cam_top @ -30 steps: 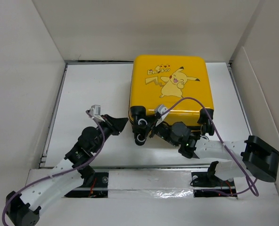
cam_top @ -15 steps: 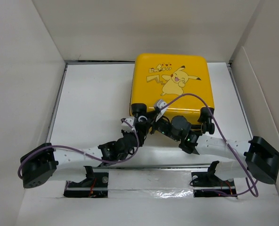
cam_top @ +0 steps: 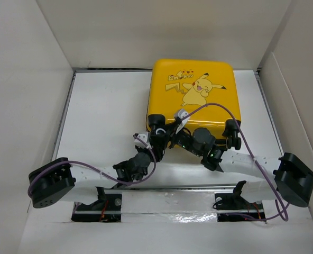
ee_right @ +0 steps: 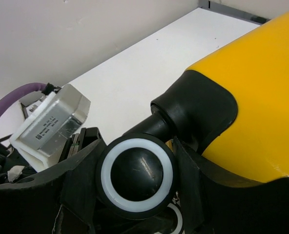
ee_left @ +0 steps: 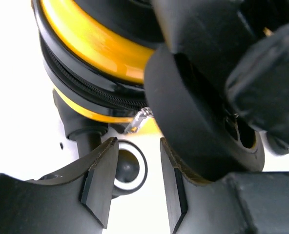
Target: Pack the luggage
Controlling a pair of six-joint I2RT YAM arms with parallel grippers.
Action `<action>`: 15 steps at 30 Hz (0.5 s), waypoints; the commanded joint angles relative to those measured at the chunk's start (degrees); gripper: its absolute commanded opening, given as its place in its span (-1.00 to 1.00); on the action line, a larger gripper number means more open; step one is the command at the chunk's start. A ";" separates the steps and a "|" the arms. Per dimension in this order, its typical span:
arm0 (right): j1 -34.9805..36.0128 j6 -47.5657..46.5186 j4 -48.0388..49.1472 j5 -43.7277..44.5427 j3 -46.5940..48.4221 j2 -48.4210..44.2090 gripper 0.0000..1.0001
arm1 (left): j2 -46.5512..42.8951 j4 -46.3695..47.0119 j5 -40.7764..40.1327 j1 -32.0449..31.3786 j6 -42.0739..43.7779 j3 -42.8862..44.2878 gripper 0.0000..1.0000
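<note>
Right now the luggage [cam_top: 193, 95] lies flat at upper centre-right of the top view on the white table [cam_top: 103, 106], cartoon print up, wheels along its lower edge. Shell is glossy yellow hard plastic w/ rounded corners [ee_right: 252, 97]; a black ribbed zipper band runs round the side [ee_left: 81, 78], small metal zip pull [ee_left: 137, 119] dangling. Right gripper [cam_top: 169, 138] sits at the lower-left corner of the case: in its wrist view the black fingers [ee_right: 81, 180] hug a round black wheel [ee_right: 137, 175] w/ a white ring, pressed on both sides, so it's clamped on that wheel. Left gripper [ee_left: 137, 151] is just below-left of the same corner, jaws parted, flat dark pads [ee_left: 98, 183] holding nothing; the other wheel [ee_left: 130, 168] shows in the gap behind them. Purple cable [cam_top: 214, 108] loops over the yellow lid
</note>
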 commanded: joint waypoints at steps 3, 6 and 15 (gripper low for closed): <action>-1.39 7.54 7.09 -4.30 4.15 0.70 -0.43 | 0.97 29.43 -5.51 0.32 4.80 -1.75 -0.25; -2.00 10.27 7.79 -5.44 5.21 1.32 -0.48 | 1.67 37.35 -7.87 -0.21 7.71 -4.04 -0.26; -0.95 14.24 9.73 -7.91 7.41 0.18 -0.48 | 9.92 51.77 -7.81 0.32 14.04 -2.81 -0.31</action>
